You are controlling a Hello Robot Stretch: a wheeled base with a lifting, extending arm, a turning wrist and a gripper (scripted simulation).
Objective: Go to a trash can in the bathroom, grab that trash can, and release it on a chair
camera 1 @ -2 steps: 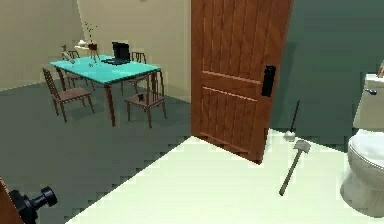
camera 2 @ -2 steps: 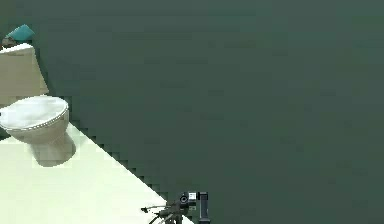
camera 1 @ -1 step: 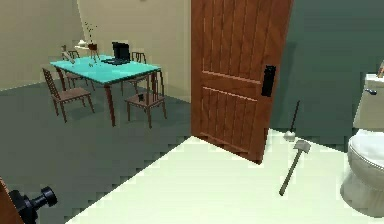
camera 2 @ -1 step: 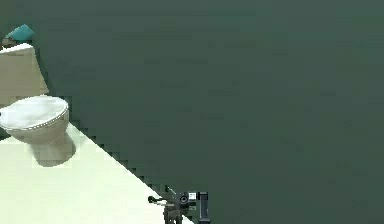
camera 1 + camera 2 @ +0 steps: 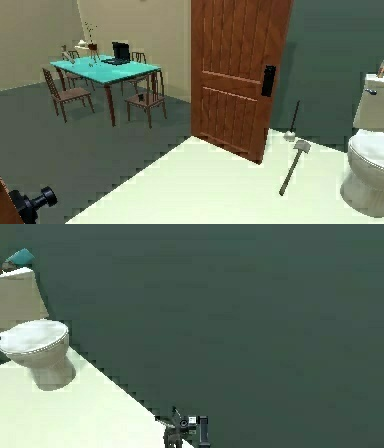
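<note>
Well left of the wooden door [image 5: 235, 70], chairs [image 5: 66, 92] ring a teal worktop [image 5: 90, 70] bearing a laptop [image 5: 120, 53]. Right of the door, a long-handled tool [image 5: 295, 165] lies on the pale floor before the toilet [image 5: 365, 165]. Whether the end effector [image 5: 175, 427] holds anything cannot be told.
</note>
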